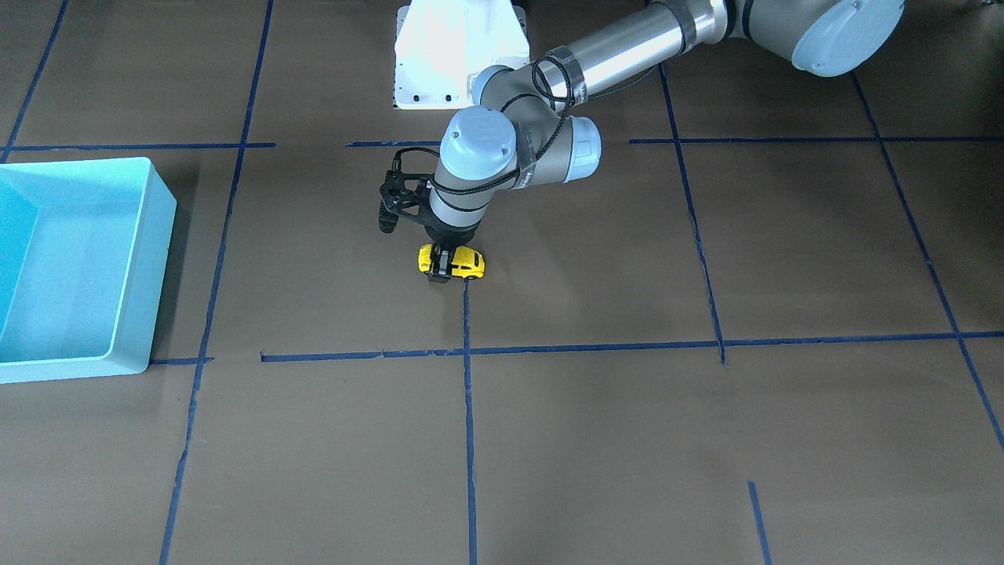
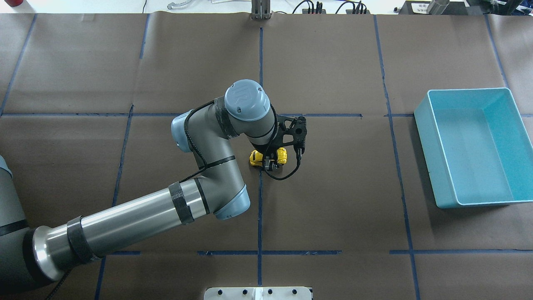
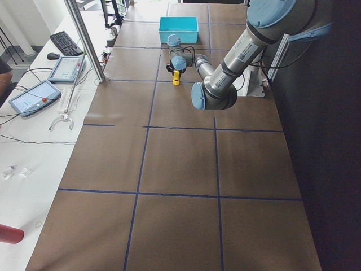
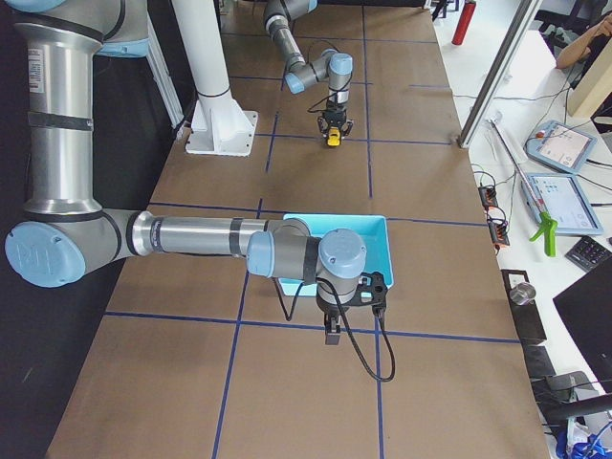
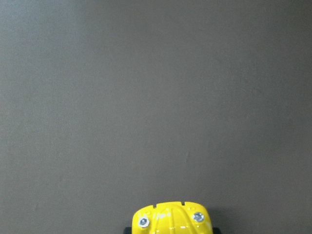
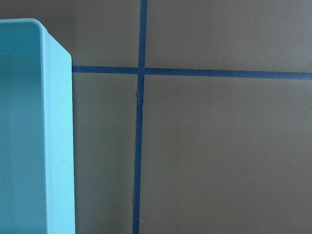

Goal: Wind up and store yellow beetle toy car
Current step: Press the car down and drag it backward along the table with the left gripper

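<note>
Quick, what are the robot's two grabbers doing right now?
Left gripper: closed on the yellow beetle toy car.
Right gripper: cannot be told; only the side view shows it.

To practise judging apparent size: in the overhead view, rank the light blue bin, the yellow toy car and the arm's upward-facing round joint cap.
Largest: light blue bin.
Then: round joint cap, flattered by nearness to the camera.
Smallest: yellow toy car.

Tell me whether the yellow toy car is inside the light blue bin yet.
No, the yellow beetle toy car stands on the brown table between the left gripper fingers, far from the light blue bin.
</note>
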